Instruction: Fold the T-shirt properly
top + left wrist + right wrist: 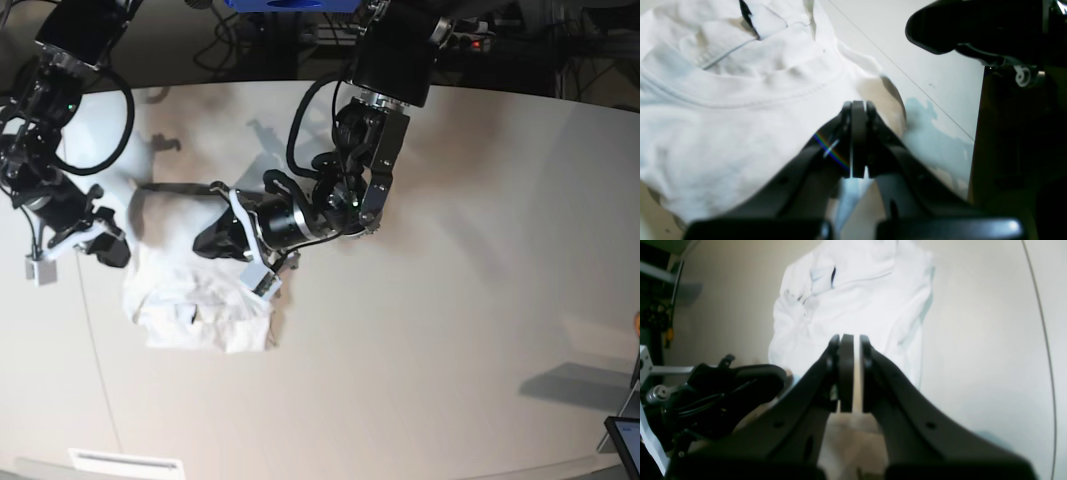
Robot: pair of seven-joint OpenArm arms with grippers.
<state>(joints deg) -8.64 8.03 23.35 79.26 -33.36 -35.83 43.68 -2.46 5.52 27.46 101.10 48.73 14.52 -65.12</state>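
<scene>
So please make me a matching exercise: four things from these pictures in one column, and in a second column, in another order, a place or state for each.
Things:
1. T-shirt
2. left gripper
3. right gripper
4. tabletop

Places or states:
A. off-white, mostly bare on the base view's right
B. shut, holding the shirt's edge, right of the other gripper in the base view
C. white, partly held up on the base view's left
D. shut, holding the shirt's edge, left of the other gripper in the base view

Pairs: 1-C, 2-B, 3-D, 4-A

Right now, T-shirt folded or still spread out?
Partly folded: the T-shirt's far edge is held up between the two grippers, with layers overlapping near the collar, not a neat fold.
</scene>
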